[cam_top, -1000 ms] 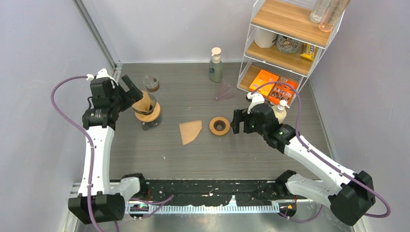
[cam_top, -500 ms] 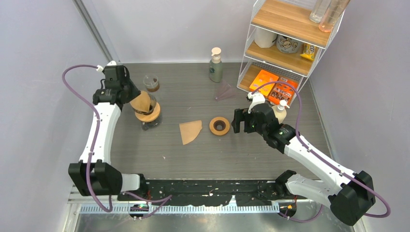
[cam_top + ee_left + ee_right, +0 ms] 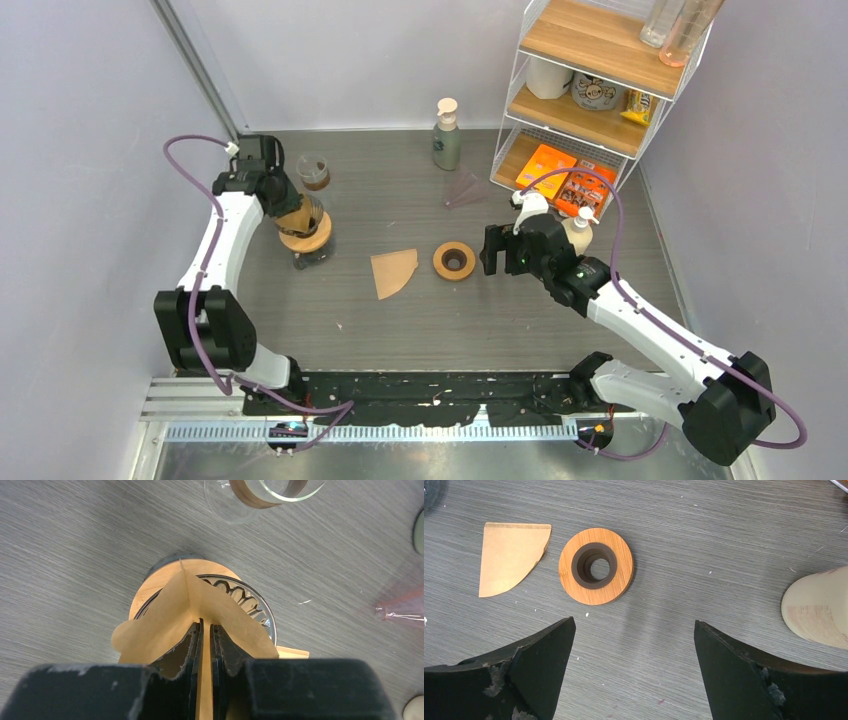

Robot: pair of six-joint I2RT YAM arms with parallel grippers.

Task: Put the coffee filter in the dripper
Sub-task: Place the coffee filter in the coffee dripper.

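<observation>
Two grippers are in play, and only one is on the job. Nearest the arm bases, a flat spare filter and a wooden ring lie side by side on the table. The right gripper hangs over them with its jaws spread wide, holding nothing, well apart from the work. Further back on the left stands the dripper on its glass carafe, with the brown coffee filter in its mouth. The paper rises in a ridge above the rim rather than lying flat against the ribbed wall. The left gripper reaches in from the far left side, jaws nearly together and holding nothing, the fingertips at that filter. The filter's crease runs straight away from the fingers, in line with the slit between them, and its cone points down into the dripper. So the task's thing lies directly at and just below the left fingertips, and the left arm is plainly the nearer one. Seating it probably needs only a short downward press. Beyond stands a glass cup.
</observation>
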